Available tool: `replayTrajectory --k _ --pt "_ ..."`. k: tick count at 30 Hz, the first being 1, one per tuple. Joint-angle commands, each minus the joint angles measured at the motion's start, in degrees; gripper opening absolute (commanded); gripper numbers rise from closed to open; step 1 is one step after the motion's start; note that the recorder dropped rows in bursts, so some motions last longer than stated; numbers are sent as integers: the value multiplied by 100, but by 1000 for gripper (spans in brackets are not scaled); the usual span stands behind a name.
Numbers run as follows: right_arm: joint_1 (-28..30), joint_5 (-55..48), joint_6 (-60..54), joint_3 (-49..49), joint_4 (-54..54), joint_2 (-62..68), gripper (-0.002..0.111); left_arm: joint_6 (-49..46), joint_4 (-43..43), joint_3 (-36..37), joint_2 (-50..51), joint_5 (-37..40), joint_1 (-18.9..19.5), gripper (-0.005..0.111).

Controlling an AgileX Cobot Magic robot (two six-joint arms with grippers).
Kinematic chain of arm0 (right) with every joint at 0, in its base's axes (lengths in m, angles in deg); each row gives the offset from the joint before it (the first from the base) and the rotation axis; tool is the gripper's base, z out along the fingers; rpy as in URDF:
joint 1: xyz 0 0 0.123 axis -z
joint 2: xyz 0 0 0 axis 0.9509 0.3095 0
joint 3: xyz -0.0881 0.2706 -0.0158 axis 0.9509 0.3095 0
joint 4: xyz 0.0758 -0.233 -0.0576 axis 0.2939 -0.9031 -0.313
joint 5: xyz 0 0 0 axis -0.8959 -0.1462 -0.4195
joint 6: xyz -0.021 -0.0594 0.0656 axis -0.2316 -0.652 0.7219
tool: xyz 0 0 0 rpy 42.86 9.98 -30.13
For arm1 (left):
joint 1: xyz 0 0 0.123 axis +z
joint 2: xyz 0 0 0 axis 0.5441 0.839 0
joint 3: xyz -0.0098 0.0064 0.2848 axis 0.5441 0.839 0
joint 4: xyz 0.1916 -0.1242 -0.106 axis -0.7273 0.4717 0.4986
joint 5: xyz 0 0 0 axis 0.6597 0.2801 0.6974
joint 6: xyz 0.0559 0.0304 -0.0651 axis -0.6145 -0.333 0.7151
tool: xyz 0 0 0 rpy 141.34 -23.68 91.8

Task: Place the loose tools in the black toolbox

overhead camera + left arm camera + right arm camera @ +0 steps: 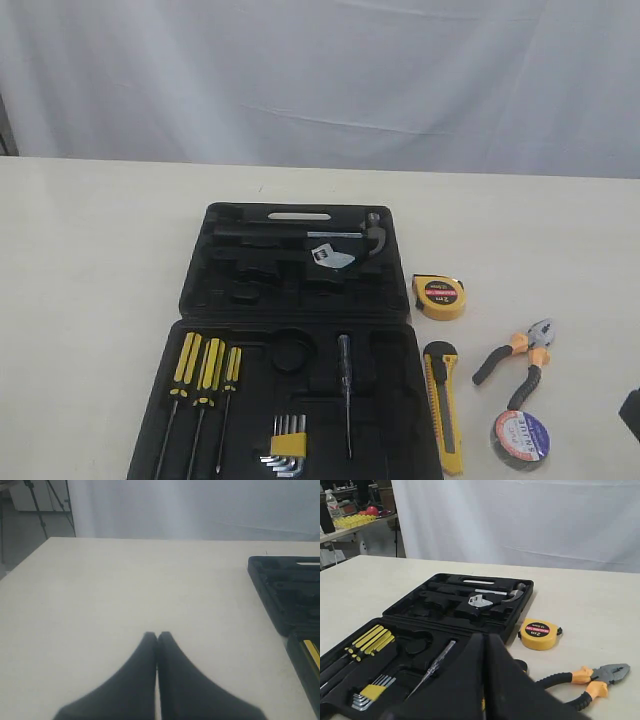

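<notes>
Left gripper [157,636] and right gripper [485,636] were pressed together. Tape measure [438,297], knife [443,405], pliers [518,360] and tape roll [520,437] lay lower right beside the toolbox [198,275].

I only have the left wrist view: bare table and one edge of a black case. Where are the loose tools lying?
Observer: All four lie on the table, to the right of the open black moulded-plastic toolbox in the exterior view. They are the round yellow tape measure, the yellow-black utility knife, the black-orange-handled pliers and the black tape roll with a blue-white label.
Operator: Is the right hand ready to take one?
Observer: Not yet. The right hand is shut with nothing between its fingers, and its camera looks over the tape measure and pliers.
</notes>
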Motion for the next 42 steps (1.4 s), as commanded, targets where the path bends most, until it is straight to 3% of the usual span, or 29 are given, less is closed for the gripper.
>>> replayTrajectory --k 1,10,15,20,23,24,31,33,36,42 --pt "-14 454 -45 17 -53 -32 0 33 0 15 -7 -31 -27 0" --pt "-14 1670 487 17 306 -32 0 33 0 15 -7 -31 -27 0" --pt "-14 1354 661 -225 647 -32 -1 33 0 15 -7 -31 -27 0" --pt "-14 -937 639 -1204 255 143 -1 33 0 15 -7 -31 -27 0" --pt "-14 -2103 1308 -2028 -149 900 -1 33 0 15 -7 -31 -27 0" --pt "-14 -2907 1680 -2653 -383 1652 -1 33 0 15 -7 -31 -27 0" --pt "-14 -5680 451 -5037 -757 4981 -1 33 0 15 -7 -31 -27 0" --pt "-14 -5759 171 -5422 -733 5994 -1 33 0 15 -7 -31 -27 0" --pt "-14 -5499 126 -5171 -247 7145 -1 33 0 15 -7 -31 -27 0" --pt "2 -4109 452 -4479 -135 7740 -1 33 0 15 -7 -31 -27 0"
